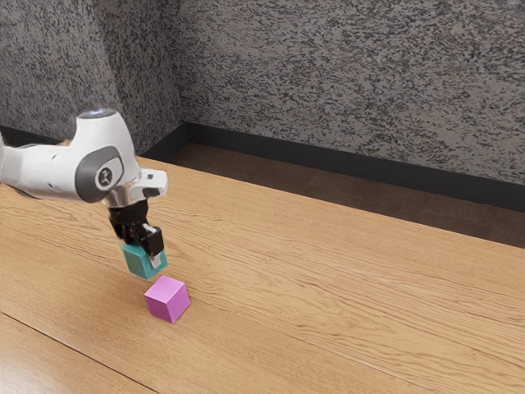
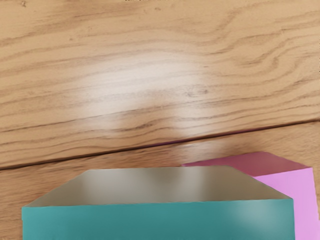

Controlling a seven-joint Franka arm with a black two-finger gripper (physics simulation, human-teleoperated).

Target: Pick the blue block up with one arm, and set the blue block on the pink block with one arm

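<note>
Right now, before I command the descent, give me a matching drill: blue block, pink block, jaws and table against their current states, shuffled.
Things:
1. blue block
2. pink block
3. jaws
4. table

States:
A. wood-grained, bearing one block
B. shut on a block
C. held off the wood
D. sitting on the wood, nothing on top

Pairs: 1-C; 2-D; 3-B; 4-A

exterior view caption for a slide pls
Gripper holds the blue block close to the pink block on the wooden table, not yet stacked.
</note>
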